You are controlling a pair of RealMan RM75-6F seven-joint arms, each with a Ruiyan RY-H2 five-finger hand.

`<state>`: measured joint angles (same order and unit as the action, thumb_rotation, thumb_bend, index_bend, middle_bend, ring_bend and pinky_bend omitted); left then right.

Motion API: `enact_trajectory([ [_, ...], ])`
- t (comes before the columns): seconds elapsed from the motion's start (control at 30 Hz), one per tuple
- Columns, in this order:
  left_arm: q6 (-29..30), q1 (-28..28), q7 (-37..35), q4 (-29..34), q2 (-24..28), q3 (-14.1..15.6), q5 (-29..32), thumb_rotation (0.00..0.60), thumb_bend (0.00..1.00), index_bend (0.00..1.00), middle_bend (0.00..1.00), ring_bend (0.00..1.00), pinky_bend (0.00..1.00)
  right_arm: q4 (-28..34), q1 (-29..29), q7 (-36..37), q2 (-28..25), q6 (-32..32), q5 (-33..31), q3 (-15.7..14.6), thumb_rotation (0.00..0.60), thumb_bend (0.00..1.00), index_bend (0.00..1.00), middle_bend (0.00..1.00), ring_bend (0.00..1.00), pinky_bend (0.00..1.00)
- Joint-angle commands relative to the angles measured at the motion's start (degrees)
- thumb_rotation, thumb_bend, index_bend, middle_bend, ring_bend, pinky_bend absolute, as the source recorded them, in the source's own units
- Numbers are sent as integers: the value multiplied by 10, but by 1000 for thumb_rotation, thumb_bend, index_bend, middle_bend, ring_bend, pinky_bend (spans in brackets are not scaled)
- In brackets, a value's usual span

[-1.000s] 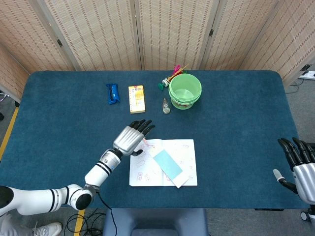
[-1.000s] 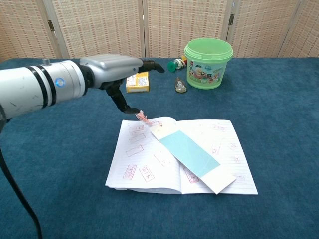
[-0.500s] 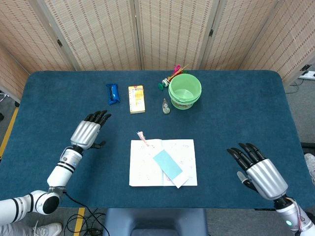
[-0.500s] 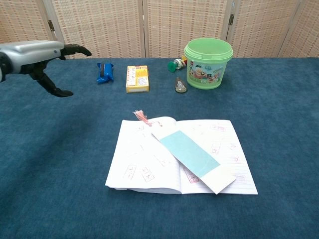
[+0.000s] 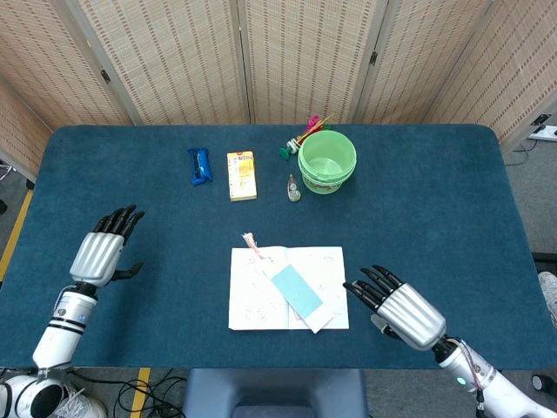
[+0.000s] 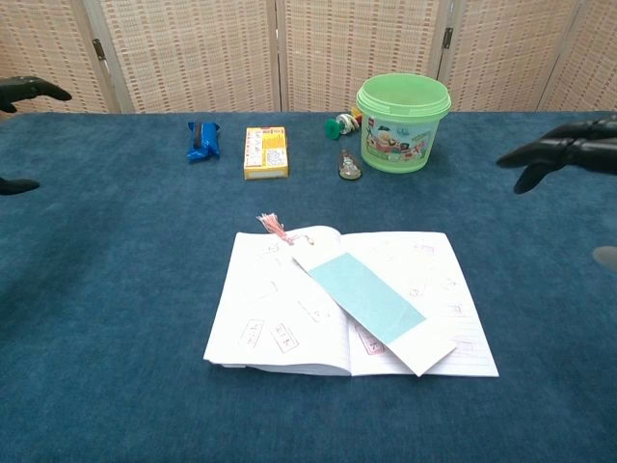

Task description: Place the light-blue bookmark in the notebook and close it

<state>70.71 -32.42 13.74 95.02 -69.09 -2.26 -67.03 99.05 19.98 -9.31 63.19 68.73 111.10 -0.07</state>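
One open white paper notebook [image 5: 288,288] with small red-printed marks on its pages lies flat near the front edge of the dark blue cloth-covered table [image 5: 418,200], and one light-blue rectangular bookmark [image 5: 295,291] with a white border lies slantwise across it, crossing the centre fold so that its lower end reaches past the bottom of the right page; a single pink tassel [image 6: 274,227] trails from its upper end onto the table just beyond the notebook's top left corner. Two robot hands are in view. The left hand [image 5: 102,253], silver-backed with black fingers, hovers over the table well apart from the notebook on its left side, fingers spread and holding nothing. The right hand [image 5: 396,305] of the same build hovers just beside the notebook's right edge, fingers likewise splayed and empty, not touching the pages. Toward the back of the table stand one light-green plastic bucket [image 5: 327,161], one yellow rectangular box [image 5: 242,175] and one small blue wrapped packet [image 5: 199,165] to the left of the box. One small grey oval object [image 5: 294,188] lies just in front of the bucket's left side, and a little cluster of colourful items [image 5: 300,138] sits behind it, too small to count.
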Motion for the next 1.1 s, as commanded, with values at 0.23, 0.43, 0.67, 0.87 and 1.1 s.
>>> enact_trajectory([
  [0.23,28,55,-24,29,35,23,-33,600,294,105,44,35,154,-10,108,7,64,-134,-53,32,600,619,103,277,117,167],
  [0.43,38,77,-38,31,47,26,-49,600,293,107,44,35,154,-26,159,-1,108,-190,-79,46,600,662,103,295,117,167],
  [0.67,42,96,-49,34,56,23,-62,600,293,109,44,35,154,-72,210,1,169,-234,-117,61,600,672,103,301,117,167],
  [0.87,37,107,-56,33,59,19,-64,600,293,109,44,35,154,-116,247,10,214,-268,-150,68,600,673,103,303,117,165],
  [1.1,32,116,-61,30,60,14,-64,600,293,109,44,35,154,-164,281,12,256,-289,-179,75,600,675,103,303,117,155],
])
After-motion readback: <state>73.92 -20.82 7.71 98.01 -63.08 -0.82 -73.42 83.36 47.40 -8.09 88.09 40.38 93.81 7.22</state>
